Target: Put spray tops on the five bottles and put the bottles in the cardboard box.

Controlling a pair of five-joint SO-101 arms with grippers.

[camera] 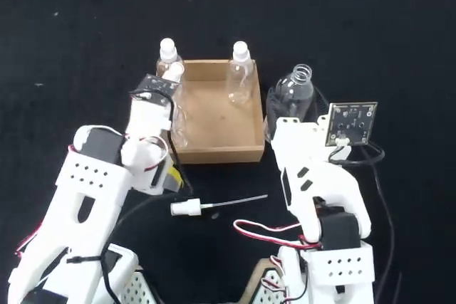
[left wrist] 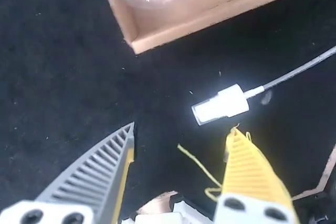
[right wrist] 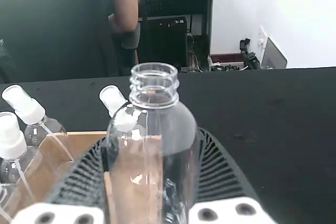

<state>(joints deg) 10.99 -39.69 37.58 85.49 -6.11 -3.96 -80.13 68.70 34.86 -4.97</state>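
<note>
- fingers of the left gripper (left wrist: 182,129) stood wide apart over the black table (left wrist: 63,77), holding nothing. the spray top (left wrist: 220,104) lay just past the yellow fingertip, not between the two.
- right gripper (right wrist: 157,145) was clamped on the uncapped bottle (right wrist: 153,93), black fingers hugging both sides of its body.
- that bottle stood upright just outside the right wall of the cardboard box (camera: 214,151), open neck up.
- spray top rested on its side in front of the box, between the two arms. its long axis ran roughly along the box's front wall, white head toward the left arm, thin tube toward the right arm.
- likely trouble: closing off-centre could roll the round head away, or pinch the tube alone and leave the head dangling.
- the limp tube might also miss the narrow neck and bend, and pressing down could tilt the bottle in its grip.
</note>
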